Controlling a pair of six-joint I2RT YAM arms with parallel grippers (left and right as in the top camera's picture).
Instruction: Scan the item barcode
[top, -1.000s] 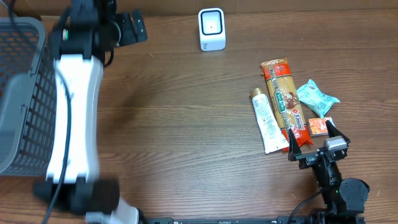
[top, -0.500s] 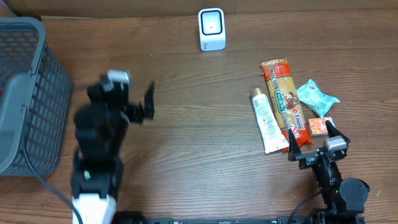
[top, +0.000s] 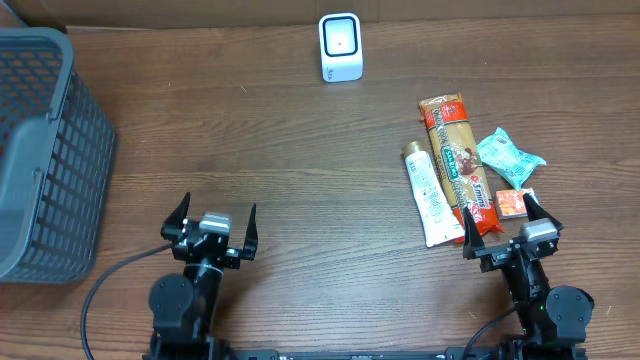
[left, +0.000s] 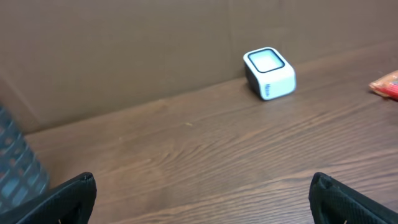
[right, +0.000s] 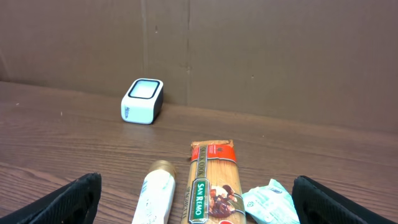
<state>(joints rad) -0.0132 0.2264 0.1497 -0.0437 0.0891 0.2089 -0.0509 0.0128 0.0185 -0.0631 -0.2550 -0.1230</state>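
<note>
- Spaghetti packet (top: 457, 160): lies flat on the right of the table (top: 300, 180), its length running near to far. A white tube (top: 428, 195) lies against its left edge. A teal packet (top: 510, 158) and a small red box (top: 513, 203) sit just to its right.
- Scanner (top: 340, 46): white, at the far edge, well apart from the items.
- Views: only the overhead view shows the red box and, at far left, the grey basket (top: 60, 170) sharply. The right wrist view shows the packet's label (right: 211, 183). The left wrist view catches only the packet's red corner (left: 387, 87).
- Right gripper (top: 499, 215): raised at the packet's near end, fingers spread wide, holding nothing.
- Left gripper (top: 215, 215): near left, raised, fingers spread wide, empty.
</note>
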